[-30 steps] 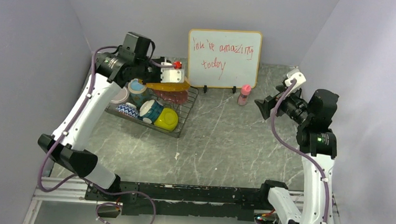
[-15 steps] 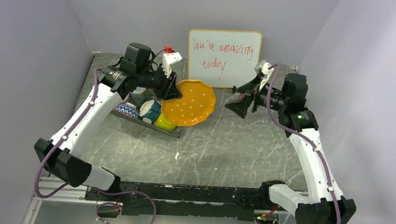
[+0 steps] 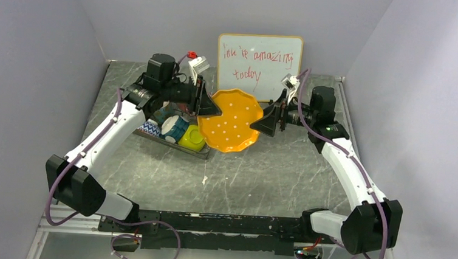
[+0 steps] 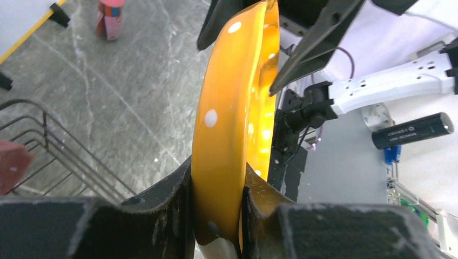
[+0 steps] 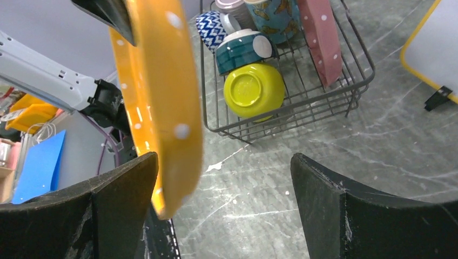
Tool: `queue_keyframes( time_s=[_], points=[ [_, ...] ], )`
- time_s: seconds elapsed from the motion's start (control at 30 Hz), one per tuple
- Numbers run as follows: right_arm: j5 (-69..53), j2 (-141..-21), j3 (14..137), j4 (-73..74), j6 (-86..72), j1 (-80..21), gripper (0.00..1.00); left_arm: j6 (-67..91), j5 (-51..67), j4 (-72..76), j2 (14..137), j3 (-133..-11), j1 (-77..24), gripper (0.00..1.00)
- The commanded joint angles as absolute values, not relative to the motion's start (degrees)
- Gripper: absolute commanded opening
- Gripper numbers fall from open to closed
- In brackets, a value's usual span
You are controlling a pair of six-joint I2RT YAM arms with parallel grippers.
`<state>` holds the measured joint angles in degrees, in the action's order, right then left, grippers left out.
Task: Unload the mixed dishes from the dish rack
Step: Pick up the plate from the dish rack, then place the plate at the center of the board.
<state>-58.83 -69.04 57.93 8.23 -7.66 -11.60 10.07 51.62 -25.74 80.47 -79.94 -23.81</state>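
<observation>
**One plate lifted out, most left to unload**

We grip the orange-yellow plate (image 3: 230,120) on edge in our left claw (image 4: 216,183), clamped on its rim. Our right claw (image 5: 222,162) gapes wide, the plate's far edge just inside it. Beside the left claw, the dish rack (image 5: 356,70) holds the pink plate (image 5: 324,38), the yellow bowl (image 5: 254,89) and more.

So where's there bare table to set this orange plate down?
The widest bare table is in front, between the dish rack and the arm bases. Crowded: the rack, and the back near the whiteboard and pink bottle, where the left gripper and right gripper flank the orange plate.
</observation>
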Motion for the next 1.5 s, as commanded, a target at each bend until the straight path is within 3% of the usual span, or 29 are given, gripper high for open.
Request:
queue_keyframes(
  time_s=[0.0, 0.37, 0.43, 0.5, 0.57, 0.6, 0.63, 0.83, 1.03, 1.23, 1.47],
  points=[
    [-61.21, -69.19, 56.87, 2.66, -9.09, -11.87, 0.92, 17.18, 60.64, -13.08, 79.63, -81.24, -23.82, 0.03],
    [-70.39, -74.33, 57.00, -7.20, -19.48, -11.88, 0.39, 19.15, 60.93, -7.24, 83.10, -79.03, -23.80, 0.03],
    [-70.97, -75.13, 57.60, -7.01, -19.75, -11.95, 0.23, 18.66, 60.49, -7.78, 83.40, -79.05, -23.82, 0.03],
    [-70.20, -75.23, 58.59, -4.55, -18.12, -11.59, 0.01, 17.85, 59.93, -8.37, 83.28, -79.07, -23.82, 0.09],
    [-67.64, -74.06, 58.74, -2.42, -16.88, -10.34, 0.00, 15.94, 59.05, -9.97, 82.96, -79.25, -23.73, 0.26],
    [-66.73, -73.53, 58.26, -2.60, -17.35, -9.24, 0.00, 15.17, 58.27, -11.19, 82.69, -79.44, -23.66, 0.51],
    [-66.29, -72.81, 57.53, -3.27, -18.32, -7.75, 0.00, 14.06, 57.48, -12.42, 82.40, -79.59, -23.60, 0.64],
    [-65.99, -70.25, 55.70, 5.96, -14.68, 4.50, 0.00, 5.82, 51.18, -21.30, 79.70, -81.93, -22.85, 0.93],
    [-62.94, -71.26, 55.96, 27.91, 3.86, 18.23, 0.00, -2.59, 43.31, -29.69, 77.05, -84.89, -22.85, 0.94],
    [-61.53, -77.89, 57.86, 40.23, 13.69, 31.72, 0.00, -4.38, 41.51, -30.14, 75.20, -83.62, -22.85, 0.94],
    [-57.03, -88.08, 59.26, 37.42, 9.41, 35.94, 0.00, -4.70, 39.79, -29.71, 74.41, -82.38, -22.85, 0.94]
  ],
)
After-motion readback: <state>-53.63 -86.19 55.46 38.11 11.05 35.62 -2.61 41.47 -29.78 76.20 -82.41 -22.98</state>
